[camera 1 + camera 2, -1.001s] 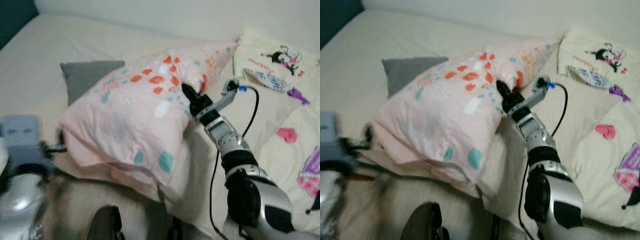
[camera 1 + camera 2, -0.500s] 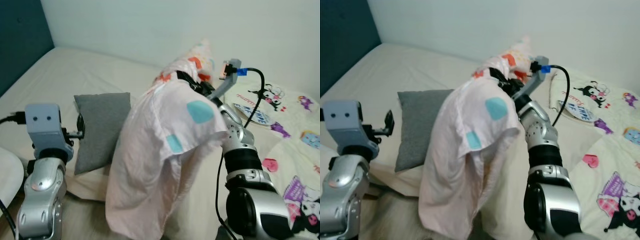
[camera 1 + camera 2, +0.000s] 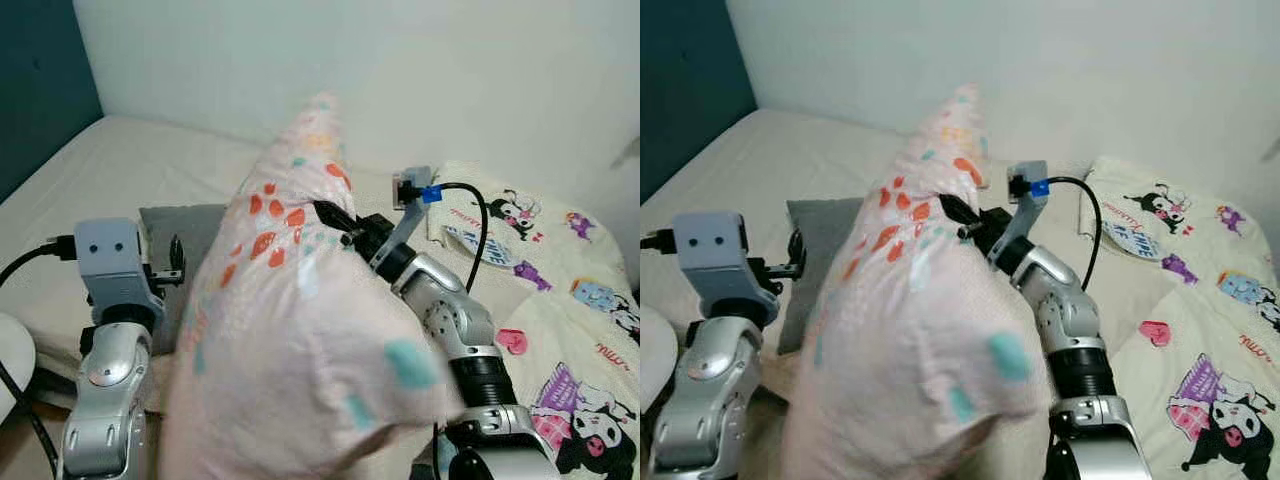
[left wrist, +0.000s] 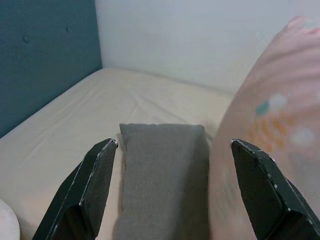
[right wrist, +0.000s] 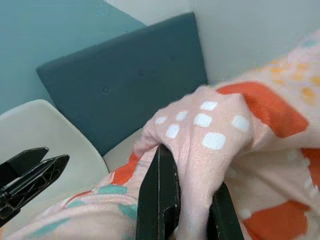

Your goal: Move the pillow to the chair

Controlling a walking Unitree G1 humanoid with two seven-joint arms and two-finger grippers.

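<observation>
A pink pillow (image 3: 300, 330) with orange and teal spots hangs lifted off the bed, close in front of me. My right gripper (image 3: 335, 218) is shut on a fold of its cover near the upper side, and the pinched fabric bulges between its black fingers (image 5: 160, 195). My left gripper (image 4: 173, 143) is open and holds nothing, raised beside the pillow's left edge over a grey cushion. The rounded edge of a white chair (image 3: 8, 350) shows at the lower left, and the white chair (image 5: 50, 145) also stands below the blue headboard in the right wrist view.
A grey cushion (image 3: 165, 225) lies on the beige bed (image 3: 120, 160) behind the pillow. A cream blanket (image 3: 570, 300) with cartoon prints covers the right of the bed. A dark blue headboard (image 3: 40, 80) rises at the left, against a white wall (image 3: 450, 70).
My right gripper has lifted the pillow off the bed and swung it up towards me; it now hangs bulkier and nearer. The view has also shifted. The left arm has come up.
</observation>
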